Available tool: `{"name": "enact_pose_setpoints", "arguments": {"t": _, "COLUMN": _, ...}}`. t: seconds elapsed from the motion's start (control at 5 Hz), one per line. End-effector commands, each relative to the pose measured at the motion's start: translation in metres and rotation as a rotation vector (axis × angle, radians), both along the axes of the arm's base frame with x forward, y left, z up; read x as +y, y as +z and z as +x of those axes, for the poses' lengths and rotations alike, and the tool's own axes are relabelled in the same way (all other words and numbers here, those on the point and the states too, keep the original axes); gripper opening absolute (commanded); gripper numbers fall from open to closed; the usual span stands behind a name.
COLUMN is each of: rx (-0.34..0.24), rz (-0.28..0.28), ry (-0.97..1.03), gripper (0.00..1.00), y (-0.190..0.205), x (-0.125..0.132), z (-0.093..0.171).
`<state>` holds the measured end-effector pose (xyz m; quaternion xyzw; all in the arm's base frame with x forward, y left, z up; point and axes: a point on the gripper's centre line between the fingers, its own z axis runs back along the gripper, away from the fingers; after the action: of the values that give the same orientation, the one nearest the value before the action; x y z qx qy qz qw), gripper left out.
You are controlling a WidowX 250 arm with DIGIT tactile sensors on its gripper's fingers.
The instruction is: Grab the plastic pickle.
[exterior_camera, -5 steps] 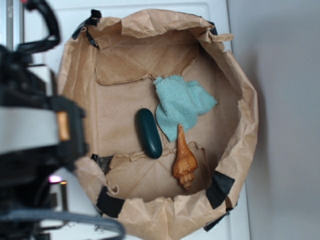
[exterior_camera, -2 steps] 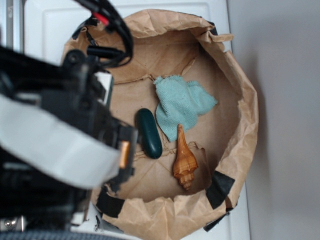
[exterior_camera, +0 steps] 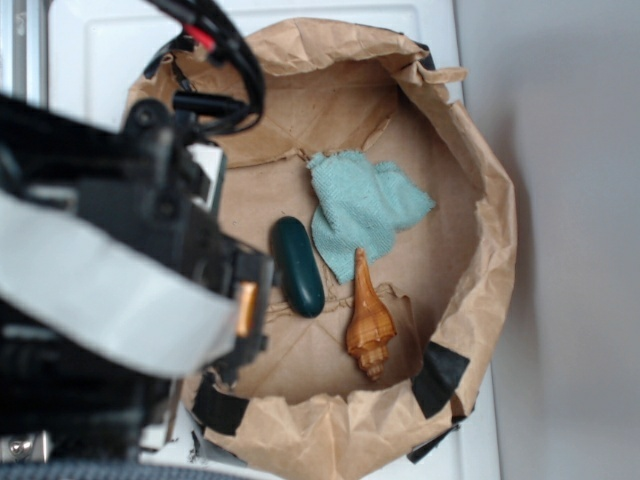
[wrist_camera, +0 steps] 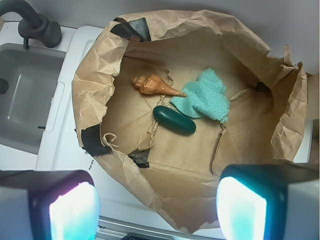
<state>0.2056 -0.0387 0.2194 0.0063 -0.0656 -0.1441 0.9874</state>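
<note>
The jaws are standing wide apart and gripping nothing: in the wrist view the two pads (wrist_camera: 75, 210) are showing at the bottom corners with the whole paper bag (wrist_camera: 95, 80) lying open between and beyond them. The gripper (wrist_camera: 157, 207) is hovering above the near rim of the bag, not yet down inside it.

The plastic pickle (wrist_camera: 174, 119) is lying flat on the bag's floor, ahead of the jaws and roughly centred between them, perhaps slightly toward the right pad. Its long axis is running nearly across the wrist view, tilted a little downward to the right, so it is lying close to the line joining the two pads. Judging from that, the wrist is likely needing to turn so the jaws close across the pickle's narrow width rather than along its length, and then to advance and descend.

Just beyond the pickle the spiral seashell (wrist_camera: 155, 86) is resting, close but apart from it. The pale teal cloth (wrist_camera: 205, 97) is touching or almost touching the pickle's far right end. The bag is sitting on a white bench (wrist_camera: 60, 150) beside a sink (wrist_camera: 25, 95).
</note>
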Motion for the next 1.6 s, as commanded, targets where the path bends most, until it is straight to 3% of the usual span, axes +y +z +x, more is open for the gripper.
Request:
{"name": "enact_pose_setpoints", "arguments": {"t": 0.0, "rx": -0.094, "rz": -0.029, "ry": -0.031, "gripper": 1.00, "y": -0.013, "x": 0.014, "z": 0.042}}
{"name": "enact_pose_setpoints", "arguments": {"t": 0.2, "rx": -0.111, "rz": 0.006, "ry": -0.025, "gripper": 1.00, "y": -0.043, "x": 0.014, "z": 0.058}}
{"name": "enact_pose_setpoints", "arguments": {"t": 0.4, "rx": -0.157, "rz": 0.047, "ry": -0.078, "gripper": 1.00, "y": -0.069, "x": 0.017, "z": 0.058}}
{"name": "enact_pose_setpoints", "arguments": {"t": 0.6, "rx": -0.165, "rz": 0.084, "ry": -0.107, "gripper": 1.00, "y": -0.092, "x": 0.023, "z": 0.062}}
{"name": "enact_pose_setpoints", "arguments": {"t": 1.0, "rx": -0.123, "rz": 0.145, "ry": -0.116, "gripper": 1.00, "y": -0.121, "x": 0.015, "z": 0.068}}
{"name": "enact_pose_setpoints", "arguments": {"t": 1.4, "rx": -0.123, "rz": 0.145, "ry": -0.116, "gripper": 1.00, "y": -0.121, "x": 0.015, "z": 0.068}}
